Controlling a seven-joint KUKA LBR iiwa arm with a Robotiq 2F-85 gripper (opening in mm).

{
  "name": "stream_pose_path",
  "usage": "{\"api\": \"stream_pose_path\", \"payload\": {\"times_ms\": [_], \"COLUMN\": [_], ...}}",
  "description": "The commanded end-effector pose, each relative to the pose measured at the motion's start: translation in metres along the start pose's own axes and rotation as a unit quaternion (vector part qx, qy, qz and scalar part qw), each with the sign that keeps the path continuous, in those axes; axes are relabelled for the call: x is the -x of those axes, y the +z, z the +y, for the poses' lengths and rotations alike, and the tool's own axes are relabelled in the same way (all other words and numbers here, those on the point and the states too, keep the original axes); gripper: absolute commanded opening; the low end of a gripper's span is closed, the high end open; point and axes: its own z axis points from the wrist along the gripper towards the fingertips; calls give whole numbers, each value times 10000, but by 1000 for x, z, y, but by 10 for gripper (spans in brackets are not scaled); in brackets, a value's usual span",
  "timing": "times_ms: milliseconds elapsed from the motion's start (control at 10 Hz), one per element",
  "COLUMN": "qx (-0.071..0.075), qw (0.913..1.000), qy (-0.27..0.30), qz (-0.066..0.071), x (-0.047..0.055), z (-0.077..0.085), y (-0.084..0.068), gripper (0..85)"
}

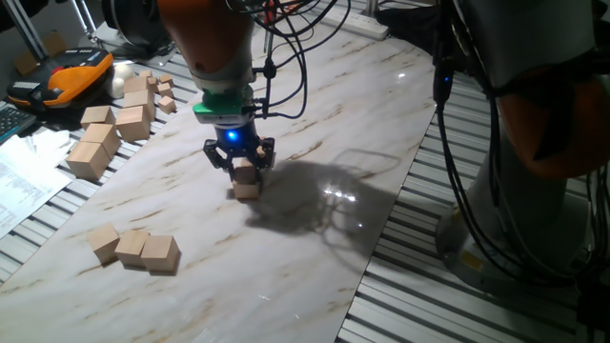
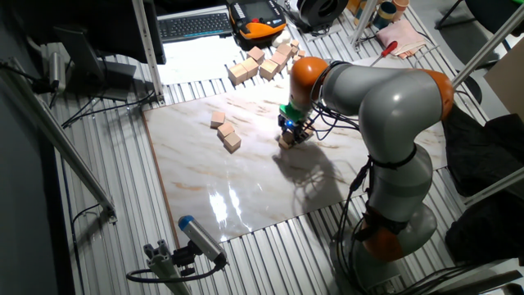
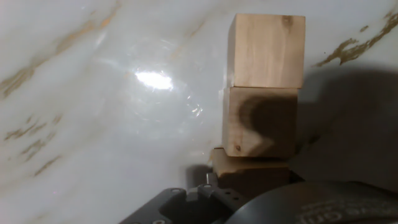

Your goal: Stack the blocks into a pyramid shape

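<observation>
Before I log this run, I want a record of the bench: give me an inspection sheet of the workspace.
Surface: marbled board on a slatted table, glare spots on it.
Job's things: three blocks lie side by side near the board's corner; under the hand, a short row of blocks shows in the hand view, and a further block sits between the fingers.
Clutter: a heap of bigger wooden blocks at the board's far end, with an orange device and papers beside it.
Grippers: gripper low over the board, shut on a block.
Cables: black cables hang along the arm.
Surroundings: keyboard beyond the board.
</observation>
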Motion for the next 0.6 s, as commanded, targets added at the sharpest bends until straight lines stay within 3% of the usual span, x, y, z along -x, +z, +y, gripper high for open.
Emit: {"api": "stream_pose_path", "payload": {"times_ms": [0, 200, 300, 500], "qx": [-1, -47, -55, -55], "qw": [10000, 10000, 10000, 10000], "qy": [-9, -9, -16, -1], "qz": [1, -38, -41, -42], "x": [0, -1, 0, 0], "z": [0, 1, 1, 1], "y": [0, -1, -1, -1], "gripper": [340, 340, 510, 510]}}
